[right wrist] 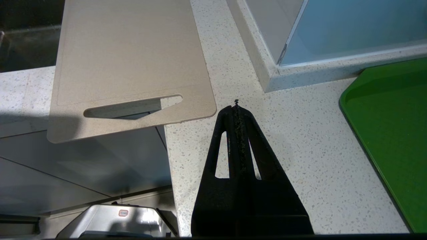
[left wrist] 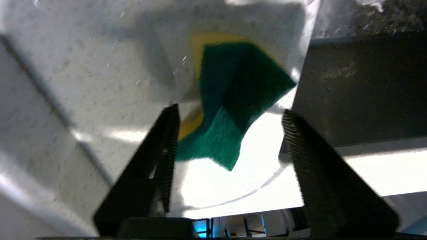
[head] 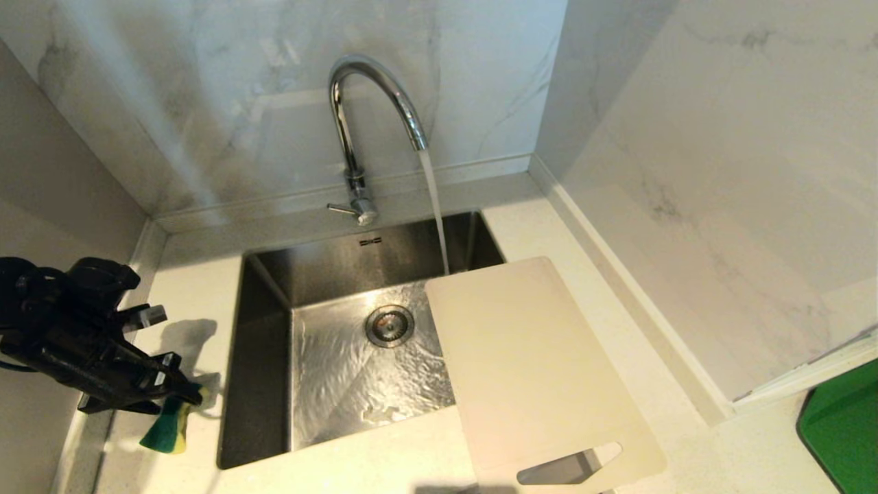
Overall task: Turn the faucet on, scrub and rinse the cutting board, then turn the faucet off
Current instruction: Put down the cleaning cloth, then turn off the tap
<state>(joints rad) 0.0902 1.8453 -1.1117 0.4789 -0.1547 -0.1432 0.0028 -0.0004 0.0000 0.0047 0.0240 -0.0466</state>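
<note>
Marble-look walls meet a pale speckled counter (head: 686, 439) around a steel sink (head: 343, 370). Water runs from the faucet (head: 370, 103) at 12 o'clock. The cutting board (head: 535, 370) bridges the sink's edge at 4 o'clock. At 9 o'clock, the left gripper (left wrist: 227, 140) stands wide around a sponge (left wrist: 233, 100). The right gripper (right wrist: 237, 110) is pinched closed, empty.

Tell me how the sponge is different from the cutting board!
The sponge is small, green and yellow, and looks soft and bent; the cutting board is big, cream, flat and stiff. The sponge sits left of the sink between the open left tool's fingers; the cutting board lies on the right, partly over the sink, with no tool near it. Water from the faucet falls by the board's far edge, not near the sponge.
</note>
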